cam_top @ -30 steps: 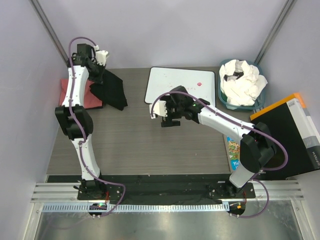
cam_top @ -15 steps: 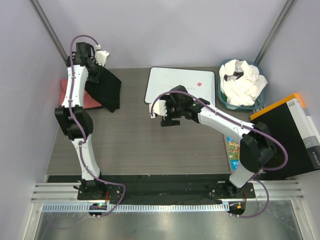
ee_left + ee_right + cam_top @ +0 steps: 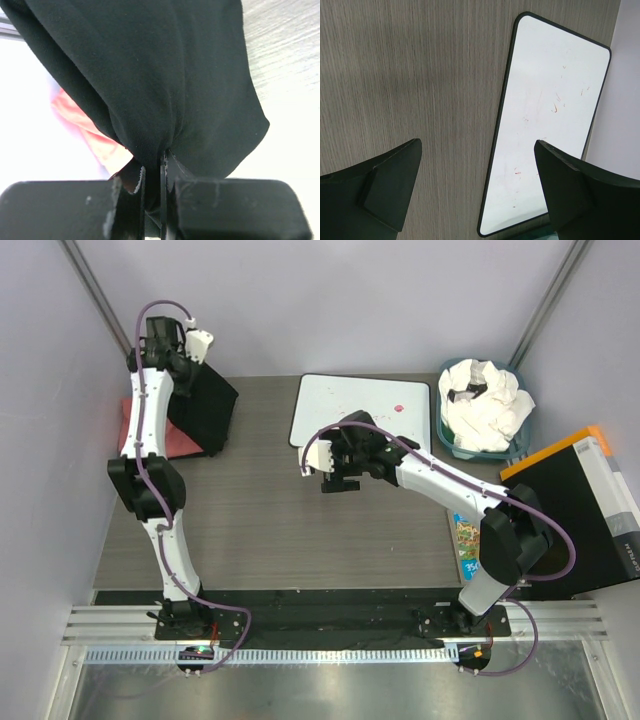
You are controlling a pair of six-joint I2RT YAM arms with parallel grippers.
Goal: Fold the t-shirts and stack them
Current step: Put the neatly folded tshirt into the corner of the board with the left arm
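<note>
My left gripper [image 3: 186, 358] is raised at the back left and shut on a pinch of the black t-shirt [image 3: 205, 408]. The shirt hangs down from it over the coral-pink t-shirt [image 3: 135, 428], which lies flat on the table. In the left wrist view the black cloth [image 3: 165, 75] fills the frame above the shut gripper [image 3: 162, 162], with the coral-pink tee [image 3: 95, 135] showing behind. White t-shirts [image 3: 487, 405] are heaped in a basket at the back right. My right gripper [image 3: 338, 478] hovers open and empty over the table, its fingertips [image 3: 400, 165] wide apart.
A white board with a black rim [image 3: 365, 410] [image 3: 550, 115] lies at the back centre, just beyond the right gripper. The teal basket [image 3: 446, 435] stands at the back right. A black box with an orange edge [image 3: 575, 510] and a colourful booklet [image 3: 465, 540] sit along the right side.
The left gripper has risen and drawn back toward the left wall, swinging the hanging black t-shirt leftward over the coral-pink one. The right arm has stayed still.
</note>
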